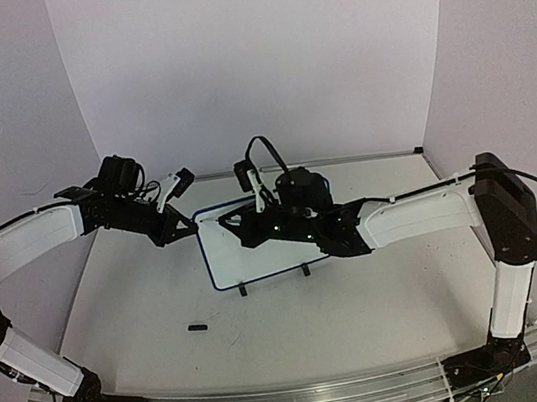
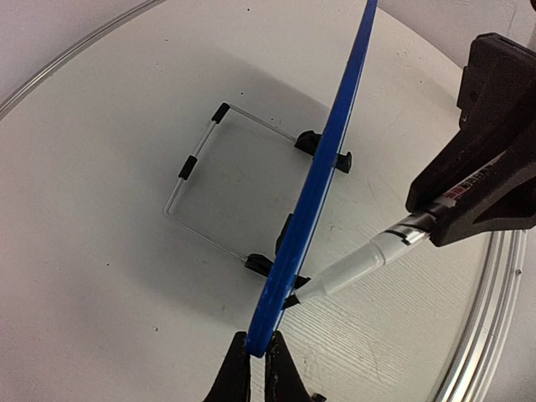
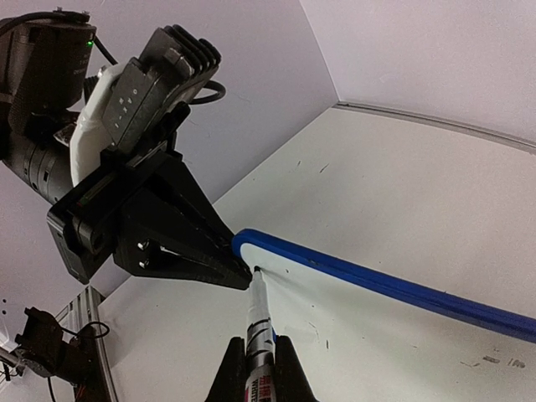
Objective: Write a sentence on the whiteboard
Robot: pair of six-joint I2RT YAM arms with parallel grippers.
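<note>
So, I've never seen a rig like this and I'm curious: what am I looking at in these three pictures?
Two robot arms, bolted at the near edge of a table. The wide picture looks down from above and behind them; the other two come from a camera on each wrist. On the table stands a small whiteboard; a small black piece, perhaps a pen cap, lies in front. The left arm has its jaws shut on the board's corner. The right arm has its jaws shut on a marker pen, its tip at the board's face by that corner.
</note>
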